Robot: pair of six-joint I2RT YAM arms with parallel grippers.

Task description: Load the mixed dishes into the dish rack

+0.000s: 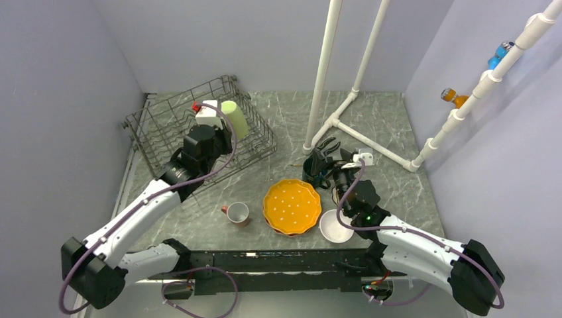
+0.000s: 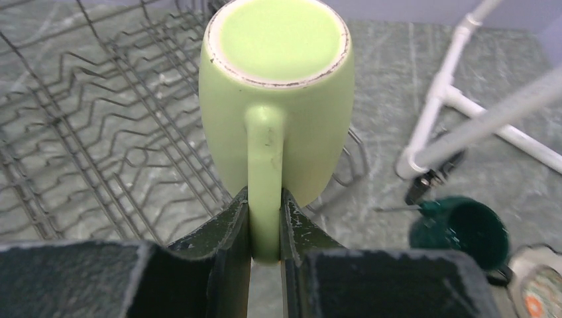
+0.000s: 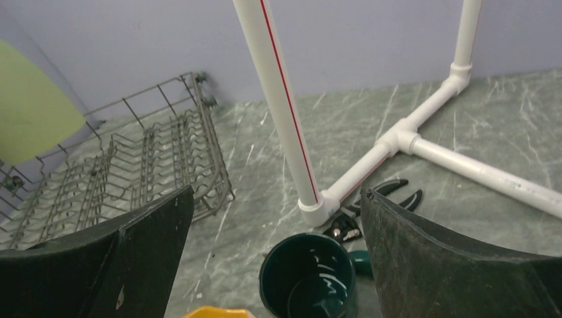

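The rack (image 1: 159,122) sits at the far left of the table, stiff wire with rows of tines that should catch a rim and hold it. The orange plates (image 1: 291,206) are stacked near the front, between the arms; glazed, slick and probably the heaviest pieces here, so I'd take one by its scalloped edge and expect it to tip in a narrow pinch. The white bowl (image 1: 336,226) lies just to their right, smooth and chippable, best pinched over its rim. The green mug (image 2: 275,99) hangs tilted over the rack's right side, the left gripper (image 2: 265,199) clamped tight on its handle. That looks a firm hold, though the glazed body could swing about so thin a grip, and ceramic set down hard on wire may chip. The teal mug (image 3: 308,278) stands upright beside the pipe foot, with the right gripper (image 3: 276,193) spread wide above it and holding nothing; rim or handle would both serve. The pink mug (image 1: 236,213), lightest of all, stands upright left of the plates.
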